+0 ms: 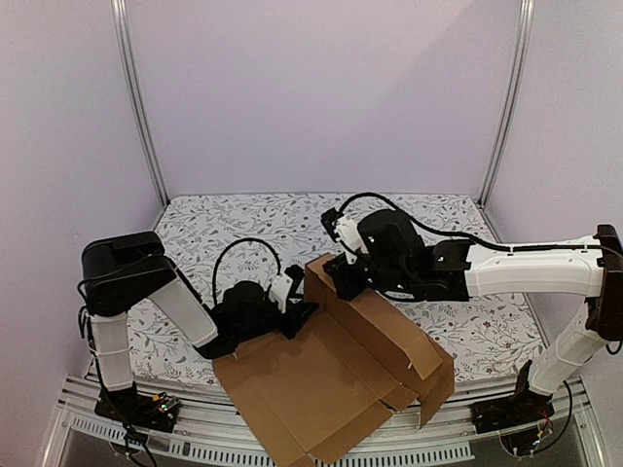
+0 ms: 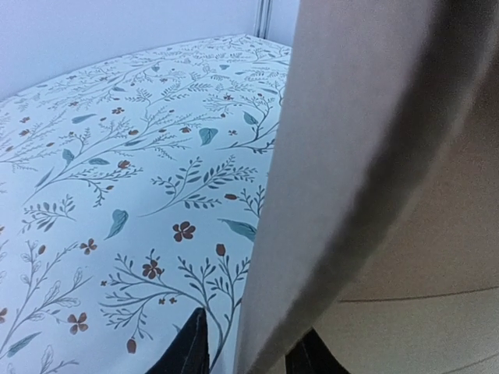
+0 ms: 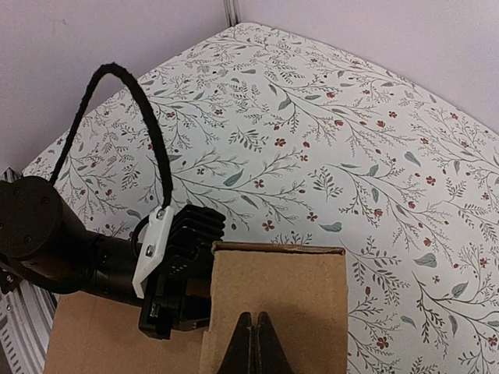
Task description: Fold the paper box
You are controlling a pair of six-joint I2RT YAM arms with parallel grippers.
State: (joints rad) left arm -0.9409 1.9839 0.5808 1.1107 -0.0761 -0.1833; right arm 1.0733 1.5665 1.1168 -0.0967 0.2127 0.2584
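Left arm (image 1: 146, 292) comes in from the lower left of the overhead view and reaches toward frame centre, with a black cable (image 1: 243, 243) looping above its wrist. Left claw (image 1: 298, 316) is at the far-left end of the raised wall (image 1: 389, 326) of the cardboard box (image 1: 311, 389).

In the left wrist view that wall fills the right half of the frame and runs down between the two dark fingers (image 2: 191, 351). A strip of floral table (image 2: 117, 156) shows between the left finger and the cardboard. So the claw is spread and straddles the wall without pinching it.

The box sits at lower centre of the overhead frame. Its big flat panel lies on the table and hangs over the near edge. The wall stands up diagonally from upper centre to lower right, and a short flap (image 1: 436, 394) is folded down at the lower right end.

Right claw (image 1: 343, 280) is at the upper-left end of that wall, just right of the left claw. In the right wrist view its fingers (image 3: 248, 347) are closed tip to tip with only a thin slit between them. They sit in front of the cardboard face, just below its top edge. Can't tell if anything is pinched.

Right arm (image 1: 535, 268) stretches in level from the right edge.
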